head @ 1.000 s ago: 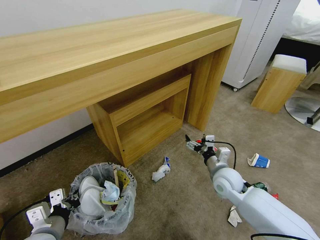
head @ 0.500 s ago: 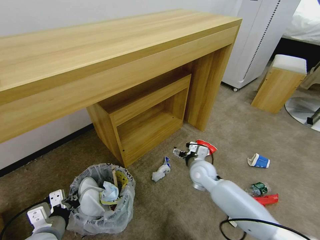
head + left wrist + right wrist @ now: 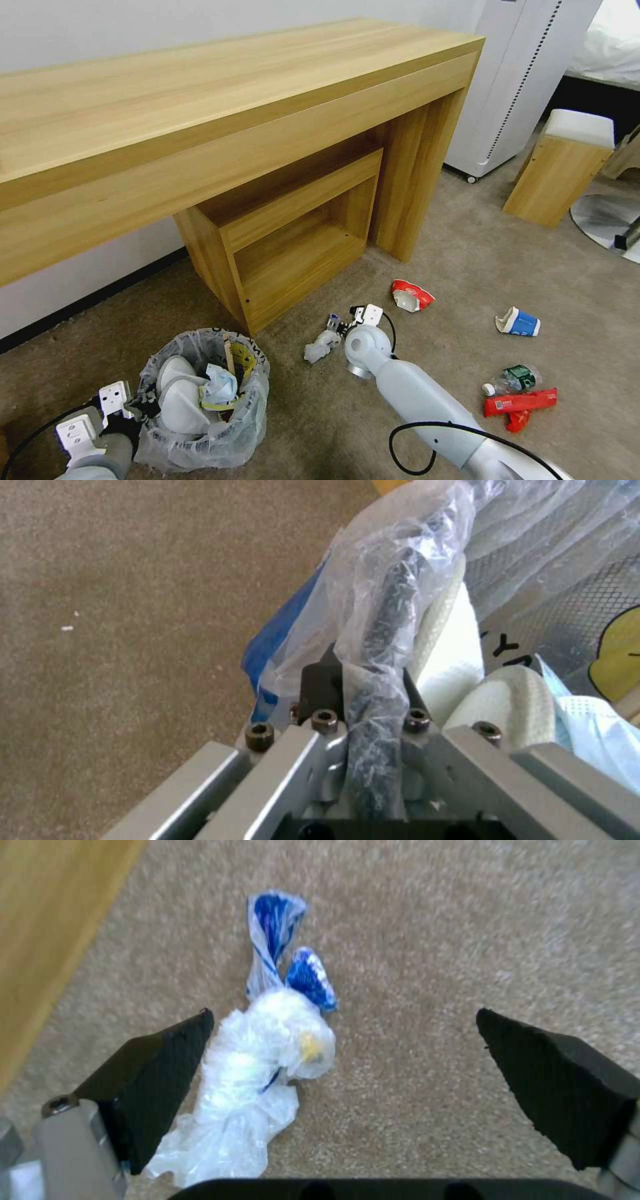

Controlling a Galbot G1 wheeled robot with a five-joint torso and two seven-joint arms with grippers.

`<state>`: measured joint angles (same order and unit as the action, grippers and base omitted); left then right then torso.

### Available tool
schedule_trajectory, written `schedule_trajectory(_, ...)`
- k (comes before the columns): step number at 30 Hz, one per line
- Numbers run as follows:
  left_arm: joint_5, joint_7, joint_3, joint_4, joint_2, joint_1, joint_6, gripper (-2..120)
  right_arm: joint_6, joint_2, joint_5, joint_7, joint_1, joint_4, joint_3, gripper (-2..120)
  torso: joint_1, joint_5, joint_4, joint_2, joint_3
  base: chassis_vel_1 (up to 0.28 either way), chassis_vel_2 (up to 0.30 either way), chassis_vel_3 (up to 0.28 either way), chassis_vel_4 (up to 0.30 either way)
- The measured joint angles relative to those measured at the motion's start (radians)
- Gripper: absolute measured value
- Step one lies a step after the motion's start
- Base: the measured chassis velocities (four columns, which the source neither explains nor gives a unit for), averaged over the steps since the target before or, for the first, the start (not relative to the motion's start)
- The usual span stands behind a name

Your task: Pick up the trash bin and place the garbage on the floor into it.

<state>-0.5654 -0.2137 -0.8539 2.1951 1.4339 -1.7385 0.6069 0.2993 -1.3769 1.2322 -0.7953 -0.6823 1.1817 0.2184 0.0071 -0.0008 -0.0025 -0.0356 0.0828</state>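
Right wrist view: right tool [image 3: 343, 1050] wide open above wrapper [image 3: 267, 1060].

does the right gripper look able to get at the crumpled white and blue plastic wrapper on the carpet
Probably yes. The right gripper hangs open just above the crumpled white and blue plastic wrapper, with bare beige carpet around it; the wrapper sits nearer one finger than centred.

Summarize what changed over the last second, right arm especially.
The right gripper swung leftward and down, from near the desk leg to the white-and-blue plastic wrapper, fingers open above it. That uncovered the red-white cup and red packet. Nothing was grasped or released. The left gripper stayed shut on the trash bin rim; the blue-white cup and bottle stayed put.
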Motion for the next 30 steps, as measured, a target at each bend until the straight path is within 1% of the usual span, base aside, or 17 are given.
schedule_trajectory(3, 0.003, 0.001, 0.0, 0.002, 0.004, -0.003, -0.002, 1, 0.001, -0.027, -0.024, 0.025, 0.013, -0.061, 0.016, 100, 0.0, 0.0, -0.0001, 0.0, 0.0, 0.0, 0.0, 0.0, 0.0)
schedule_trajectory(11, 0.01, 0.004, 0.001, 0.0, 0.014, -0.004, -0.007, 1, 0.004, -0.07, -0.055, 0.083, 0.046, -0.143, 0.057, 100, 0.0, 0.0, 0.0, 0.0, 0.0, 0.0, 0.0, 0.0, 0.0)
schedule_trajectory(19, 0.009, 0.005, 0.0, 0.0, 0.016, -0.005, -0.011, 1, 0.015, -0.124, -0.091, 0.116, 0.074, -0.228, 0.062, 100, 0.0, 0.0001, 0.0, 0.0, 0.0, 0.0, 0.0, 0.0, 0.0)
schedule_trajectory(21, 0.009, 0.005, 0.001, 0.0, 0.015, -0.006, -0.011, 1, 0.015, -0.128, -0.094, 0.122, 0.075, -0.235, 0.062, 100, 0.0, 0.0001, 0.0, 0.0, 0.0, 0.0, 0.0, 0.0, 0.0)
schedule_trajectory(26, 0.006, 0.005, 0.002, 0.006, 0.012, -0.007, -0.012, 1, 0.021, -0.149, -0.118, 0.151, 0.081, -0.272, 0.062, 89, 0.0, 0.0001, 0.0, 0.0, 0.0, 0.0, 0.0, 0.0, 0.0)
schedule_trajectory(30, 0.004, 0.006, 0.003, 0.01, 0.011, -0.009, -0.012, 1, 0.022, -0.156, -0.13, 0.162, 0.083, -0.285, 0.062, 86, 0.0, 0.0001, 0.0001, 0.0, 0.0, 0.0, 0.0, 0.0, 0.0)
